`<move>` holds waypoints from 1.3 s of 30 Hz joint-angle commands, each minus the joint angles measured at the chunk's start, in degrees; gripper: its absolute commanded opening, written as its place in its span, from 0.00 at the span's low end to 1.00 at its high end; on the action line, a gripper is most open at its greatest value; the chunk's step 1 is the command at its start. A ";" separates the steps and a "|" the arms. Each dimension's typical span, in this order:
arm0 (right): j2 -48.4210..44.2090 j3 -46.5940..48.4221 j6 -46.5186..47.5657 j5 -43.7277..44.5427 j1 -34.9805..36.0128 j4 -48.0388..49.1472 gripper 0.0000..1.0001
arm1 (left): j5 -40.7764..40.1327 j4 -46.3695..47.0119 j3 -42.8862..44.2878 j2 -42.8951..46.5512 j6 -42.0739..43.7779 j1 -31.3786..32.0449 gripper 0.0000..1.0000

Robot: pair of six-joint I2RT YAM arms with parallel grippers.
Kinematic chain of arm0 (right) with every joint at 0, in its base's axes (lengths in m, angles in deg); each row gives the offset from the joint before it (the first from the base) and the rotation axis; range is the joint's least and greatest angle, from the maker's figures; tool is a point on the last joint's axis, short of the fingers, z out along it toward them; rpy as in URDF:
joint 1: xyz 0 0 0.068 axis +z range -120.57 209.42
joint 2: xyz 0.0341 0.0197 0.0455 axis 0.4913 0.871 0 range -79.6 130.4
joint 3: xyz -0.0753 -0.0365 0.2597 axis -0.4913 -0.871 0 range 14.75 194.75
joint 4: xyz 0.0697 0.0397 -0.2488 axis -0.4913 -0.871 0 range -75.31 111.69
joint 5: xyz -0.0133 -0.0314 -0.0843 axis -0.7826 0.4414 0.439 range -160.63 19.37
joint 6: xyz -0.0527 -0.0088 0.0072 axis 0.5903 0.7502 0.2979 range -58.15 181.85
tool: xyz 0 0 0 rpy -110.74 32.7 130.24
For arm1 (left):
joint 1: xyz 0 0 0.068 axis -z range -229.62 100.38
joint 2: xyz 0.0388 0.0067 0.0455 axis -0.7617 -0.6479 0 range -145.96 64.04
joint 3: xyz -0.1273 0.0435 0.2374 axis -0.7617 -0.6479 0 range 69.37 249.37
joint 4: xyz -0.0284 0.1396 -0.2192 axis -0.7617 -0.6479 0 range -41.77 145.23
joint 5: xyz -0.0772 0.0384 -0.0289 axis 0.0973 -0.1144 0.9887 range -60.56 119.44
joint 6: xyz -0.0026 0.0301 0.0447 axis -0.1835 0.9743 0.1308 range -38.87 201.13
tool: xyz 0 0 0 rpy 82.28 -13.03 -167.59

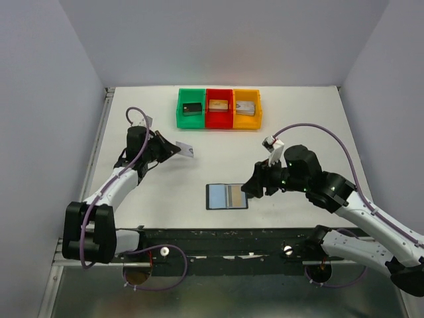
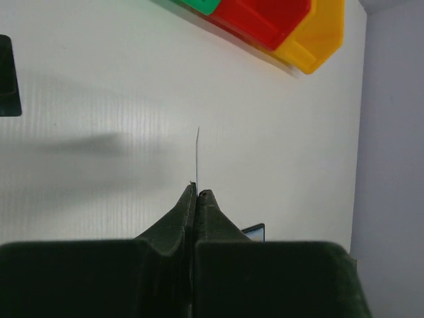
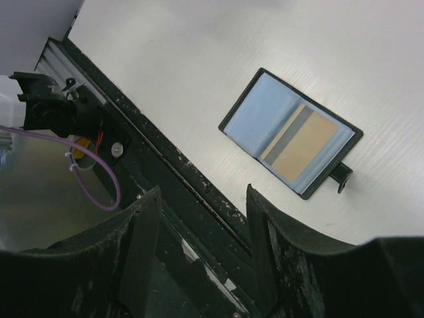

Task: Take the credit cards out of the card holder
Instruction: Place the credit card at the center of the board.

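The card holder [image 1: 227, 196] lies open on the table, blue-grey inside; it also shows in the right wrist view [image 3: 265, 106]. A tan-gold card [image 3: 306, 147] and a silver-grey strip of another card [image 3: 287, 134] sit in its right pocket. My left gripper [image 1: 173, 148] is shut on a thin silver-grey card [image 1: 186, 150], held above the table at the left. In the left wrist view that card [image 2: 197, 156] is edge-on, sticking out past the closed gripper [image 2: 197, 192]. My right gripper [image 1: 255, 187] is open and empty beside the holder's right edge, with its jaws [image 3: 202, 192] apart.
A green bin [image 1: 191, 118], a red bin [image 1: 219, 119] and a yellow bin [image 1: 246, 120] stand side by side at the back, each holding bank cards. The dark metal rail [image 3: 165, 172] runs along the table's near edge, close to the card holder.
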 commanded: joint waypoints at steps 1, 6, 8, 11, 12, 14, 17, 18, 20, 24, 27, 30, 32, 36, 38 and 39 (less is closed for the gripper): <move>-0.67 -2.45 -4.22 -2.96 0.08 5.72 0.62 | -1.39 2.12 3.35 -6.57 -0.61 -3.24 0.00; -0.84 -2.98 -3.09 -3.04 0.08 5.02 0.63 | -0.68 2.47 5.99 -13.16 1.94 -4.65 0.00; -0.58 -3.33 -2.91 -3.39 0.08 4.93 0.63 | -0.16 2.99 6.87 -15.62 2.46 -4.91 0.00; -0.05 -4.04 -3.08 -3.65 0.08 5.64 0.63 | 0.37 4.57 7.49 -18.79 2.56 -5.18 0.00; 0.21 -4.21 -3.17 -3.83 0.08 5.81 0.63 | 0.55 5.45 7.57 -19.49 2.29 -5.18 0.00; 0.47 -4.65 -3.43 -4.27 0.08 6.34 0.63 | 1.16 7.20 7.49 -20.81 1.77 -5.18 0.00; 0.91 -5.27 -3.61 -4.80 0.17 7.30 0.63 | 2.57 9.58 8.01 -23.36 0.80 -5.35 0.00; 1.18 -5.36 -3.70 -4.88 0.08 7.39 0.63 | 2.92 9.85 8.28 -24.24 0.62 -5.35 0.00; 1.88 -5.27 -3.61 -5.06 0.08 7.48 0.63 | 3.62 10.03 8.72 -25.39 0.45 -5.26 0.00; 2.85 -5.27 -3.52 -5.15 0.08 7.66 0.63 | 3.71 10.03 8.81 -26.71 0.97 -5.44 0.00; 3.55 -5.01 -3.35 -5.32 0.17 7.92 0.63 | 4.06 9.50 9.24 -27.32 1.50 -5.88 0.08; 4.34 -4.74 -3.26 -5.32 0.08 7.92 0.63 | 4.68 8.45 10.03 -28.11 2.29 -6.32 0.20; 4.43 -4.92 -3.26 -5.24 0.08 7.92 0.63 | 4.86 8.01 10.21 -28.12 2.82 -6.58 0.25; 4.43 -5.01 -3.08 -4.80 0.08 8.01 0.63 | 4.94 6.87 10.83 -28.12 3.34 -6.93 0.31; 4.61 -4.83 -3.08 -4.71 0.08 8.01 0.63 | 5.03 6.34 11.18 -28.20 3.69 -7.02 0.33; 4.78 -4.83 -3.17 -4.80 0.08 7.92 0.63 | 5.12 5.99 11.27 -28.12 3.96 -7.02 0.34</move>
